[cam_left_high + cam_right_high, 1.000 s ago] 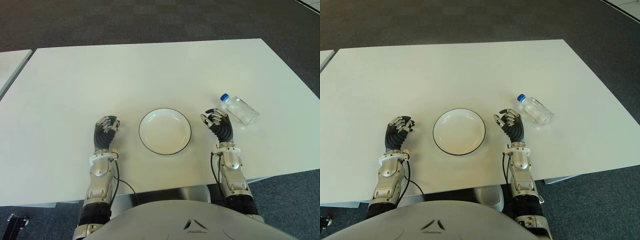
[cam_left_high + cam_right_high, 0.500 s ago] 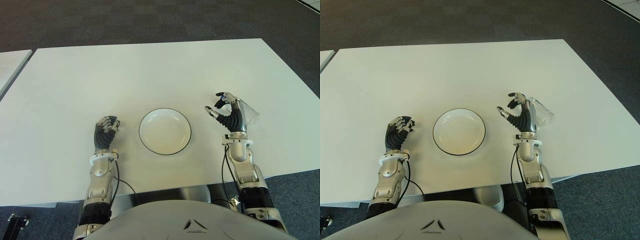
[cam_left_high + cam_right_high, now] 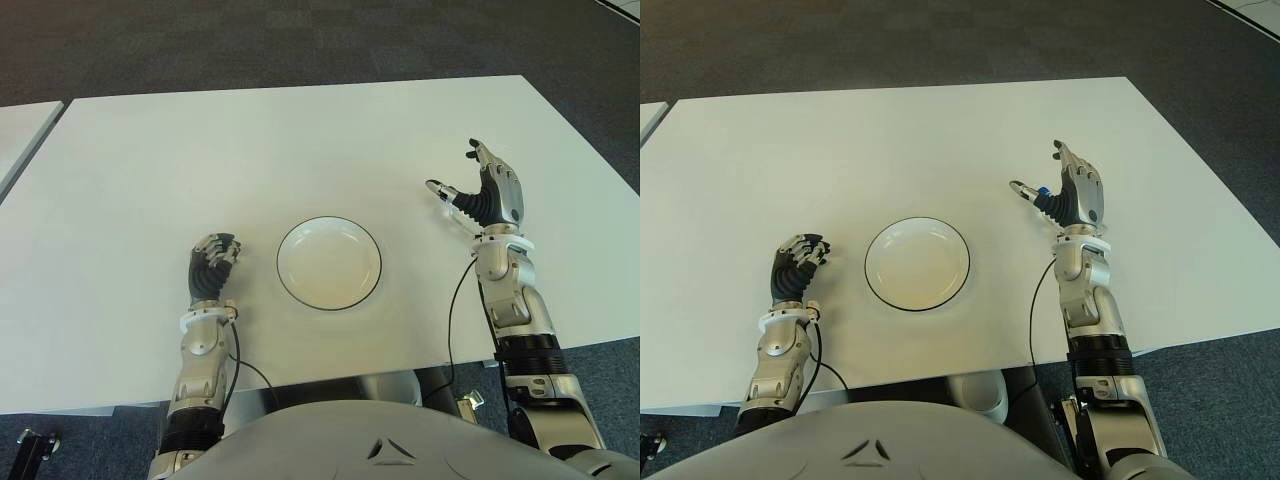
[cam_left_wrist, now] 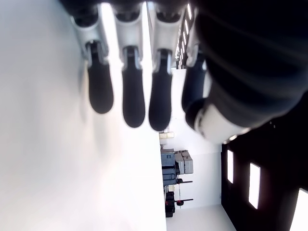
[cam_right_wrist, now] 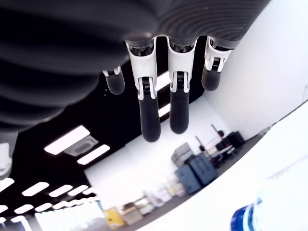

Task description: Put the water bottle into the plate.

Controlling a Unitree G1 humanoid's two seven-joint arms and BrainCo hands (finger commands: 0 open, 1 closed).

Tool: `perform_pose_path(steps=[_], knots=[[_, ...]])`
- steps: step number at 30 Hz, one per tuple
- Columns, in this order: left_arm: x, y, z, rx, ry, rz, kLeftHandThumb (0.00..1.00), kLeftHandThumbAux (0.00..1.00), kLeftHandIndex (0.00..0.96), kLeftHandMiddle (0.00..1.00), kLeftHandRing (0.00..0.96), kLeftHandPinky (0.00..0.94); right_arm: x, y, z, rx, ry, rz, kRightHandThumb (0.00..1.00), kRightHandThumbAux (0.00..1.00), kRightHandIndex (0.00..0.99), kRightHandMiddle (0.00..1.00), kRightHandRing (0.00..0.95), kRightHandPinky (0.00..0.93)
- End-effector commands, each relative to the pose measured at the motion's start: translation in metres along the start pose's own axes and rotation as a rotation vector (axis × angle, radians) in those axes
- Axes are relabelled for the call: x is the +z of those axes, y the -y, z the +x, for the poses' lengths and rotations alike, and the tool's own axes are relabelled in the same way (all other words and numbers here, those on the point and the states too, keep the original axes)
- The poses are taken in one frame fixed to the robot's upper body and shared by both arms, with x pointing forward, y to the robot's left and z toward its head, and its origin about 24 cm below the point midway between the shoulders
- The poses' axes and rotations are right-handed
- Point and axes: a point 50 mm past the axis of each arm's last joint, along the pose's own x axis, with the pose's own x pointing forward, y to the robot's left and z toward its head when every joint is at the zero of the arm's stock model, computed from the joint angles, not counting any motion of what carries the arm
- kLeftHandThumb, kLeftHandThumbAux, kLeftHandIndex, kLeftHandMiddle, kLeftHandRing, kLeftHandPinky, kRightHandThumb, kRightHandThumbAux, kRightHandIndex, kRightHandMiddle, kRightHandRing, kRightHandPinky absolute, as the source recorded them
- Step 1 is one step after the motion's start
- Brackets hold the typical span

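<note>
The white plate (image 3: 329, 262) with a dark rim lies empty on the white table (image 3: 250, 140), near its front edge. My right hand (image 3: 460, 175) is raised to the right of the plate, fingers spread and holding nothing. It covers nearly all of the clear water bottle; only the blue cap (image 3: 1042, 191) peeks out beside the thumb. The right wrist view shows that cap (image 5: 243, 219) below the straight fingers (image 5: 149, 120). My left hand (image 3: 213, 258) shows left of the plate, curled into a fist with nothing in it.
A second white table (image 3: 20, 125) shows at the far left edge. Dark carpet (image 3: 320, 40) surrounds the table on the far side and the right. The table's right edge runs well to the right of the right arm.
My right hand lifted from beside the plate, moved right and farther out, and opened above the bottle, hiding it. The left hand, plate and bottle have not moved.
</note>
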Motion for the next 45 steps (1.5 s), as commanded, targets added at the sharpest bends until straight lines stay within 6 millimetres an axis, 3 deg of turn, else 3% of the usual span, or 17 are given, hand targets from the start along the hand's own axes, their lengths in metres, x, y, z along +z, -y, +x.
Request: perform_pose_path(steps=[1,8,20,26,45], knots=[[-0.011,0.0,-0.007,-0.005,-0.062,0.014,0.704,0.718,0.427,0.49,0.484,0.479,-0.004,0.001,0.003,0.054,-0.091,-0.074,0.617,0.258,0.0,0.0,0.0,0.0],[-0.01,0.001,-0.008,-0.013,-0.063,-0.004,0.705,0.717,0.427,0.489,0.484,0.483,-0.011,0.002,0.016,0.109,-0.196,-0.108,0.621,0.222,0.0,0.0,0.0,0.0],[-0.01,0.002,-0.008,-0.045,-0.061,-0.084,0.706,0.716,0.427,0.498,0.486,0.484,-0.042,-0.032,0.038,0.252,-0.342,-0.186,0.58,0.201,0.0,0.0,0.0,0.0],[-0.009,0.002,-0.008,-0.042,-0.062,-0.095,0.706,0.716,0.427,0.496,0.481,0.482,-0.055,-0.053,0.038,0.345,-0.394,-0.22,0.558,0.214,0.0,0.0,0.0,0.0],[-0.009,-0.001,-0.01,-0.034,-0.058,-0.095,0.706,0.716,0.428,0.493,0.479,0.481,-0.078,-0.079,0.019,0.51,-0.488,-0.296,0.53,0.227,0.0,0.0,0.0,0.0]])
